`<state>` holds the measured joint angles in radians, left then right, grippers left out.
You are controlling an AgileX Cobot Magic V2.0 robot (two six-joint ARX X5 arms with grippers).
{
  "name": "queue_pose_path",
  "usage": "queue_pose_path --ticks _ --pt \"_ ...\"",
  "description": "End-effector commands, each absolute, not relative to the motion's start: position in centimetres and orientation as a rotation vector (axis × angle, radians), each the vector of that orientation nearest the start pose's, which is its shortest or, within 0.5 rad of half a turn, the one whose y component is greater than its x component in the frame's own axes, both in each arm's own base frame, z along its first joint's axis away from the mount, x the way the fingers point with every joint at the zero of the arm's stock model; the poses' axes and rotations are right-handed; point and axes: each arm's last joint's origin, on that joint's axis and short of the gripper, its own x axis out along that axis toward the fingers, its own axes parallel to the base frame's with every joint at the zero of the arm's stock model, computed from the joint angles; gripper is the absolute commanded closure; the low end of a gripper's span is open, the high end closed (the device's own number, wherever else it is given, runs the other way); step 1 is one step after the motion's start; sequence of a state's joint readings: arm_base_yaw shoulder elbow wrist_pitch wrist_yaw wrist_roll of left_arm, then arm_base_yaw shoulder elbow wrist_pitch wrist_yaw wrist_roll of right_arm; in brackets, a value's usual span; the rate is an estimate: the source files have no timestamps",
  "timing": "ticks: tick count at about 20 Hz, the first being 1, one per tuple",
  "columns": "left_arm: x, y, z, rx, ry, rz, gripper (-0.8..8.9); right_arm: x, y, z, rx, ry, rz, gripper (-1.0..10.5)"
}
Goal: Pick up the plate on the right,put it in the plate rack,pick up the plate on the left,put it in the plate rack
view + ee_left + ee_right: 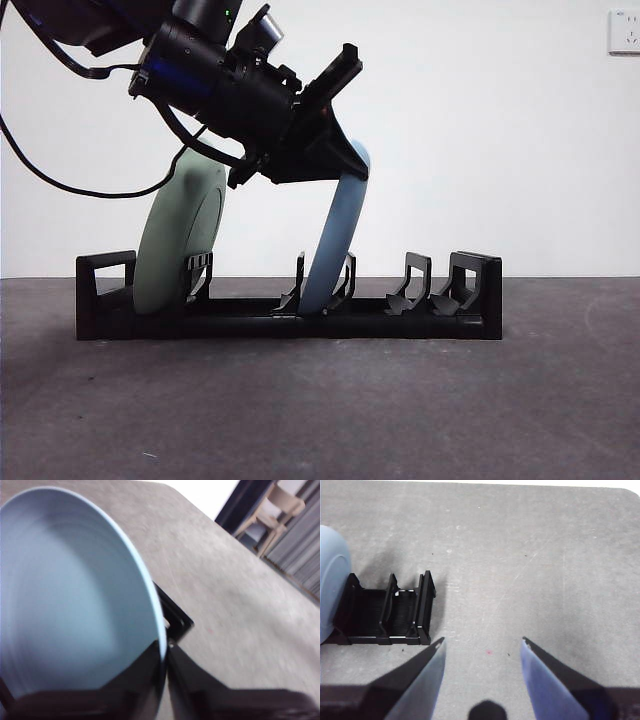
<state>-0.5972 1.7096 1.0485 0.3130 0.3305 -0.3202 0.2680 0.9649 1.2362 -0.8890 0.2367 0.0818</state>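
The black plate rack lies across the table in the front view. A pale green plate leans in its left end. A light blue plate stands tilted in a middle slot, its lower rim between two prongs. My left gripper comes down from the upper left and is shut on the blue plate's top rim. In the left wrist view the blue plate fills the left half of the frame, with the jaws of the left gripper pinching its edge. My right gripper hovers open over bare table beside the rack's end.
The right part of the rack holds free prongs and a boxy looped end. A wall socket sits at the upper right. A chair stands beyond the table's far edge.
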Motion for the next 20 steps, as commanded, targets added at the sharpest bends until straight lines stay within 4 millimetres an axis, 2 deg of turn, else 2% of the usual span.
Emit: queue_pose_path --ticks 1,4,7,11,14,16,17,19,20 --pt "30.0 -22.3 22.7 -0.187 0.505 -0.932 5.66 16.4 3.8 38.9 -0.073 0.592 0.008 7.0" --pt "28.7 -22.6 24.2 -0.118 0.464 -0.986 5.6 16.4 3.9 38.9 -0.07 0.594 0.023 7.0" --pt "26.5 -22.0 27.4 -0.028 0.39 -0.993 5.6 16.3 4.4 38.9 -0.024 0.612 0.191 7.0" --pt "22.2 -18.6 32.7 0.124 0.287 -0.843 5.61 16.3 4.5 38.9 -0.05 0.612 0.257 7.0" --pt "18.9 -15.4 35.6 0.149 0.261 -0.715 5.61 16.3 4.6 38.9 -0.043 0.614 0.28 7.1" --pt "16.8 -13.3 36.7 0.164 0.266 -0.628 5.64 16.3 4.6 38.9 -0.048 0.613 0.281 8.2" --pt "15.7 -12.1 37.1 0.178 0.272 -0.546 5.97 16.3 4.6 38.9 -0.051 0.611 0.281 8.6" --pt "13.9 -10.2 37.6 0.207 0.277 -0.423 8.22 16.3 4.6 39.1 -0.056 0.589 0.289 8.8" --pt "13.1 -9.5 37.7 0.216 0.282 -0.418 8.21 16.2 4.7 39.2 -0.055 0.564 0.293 9.6"
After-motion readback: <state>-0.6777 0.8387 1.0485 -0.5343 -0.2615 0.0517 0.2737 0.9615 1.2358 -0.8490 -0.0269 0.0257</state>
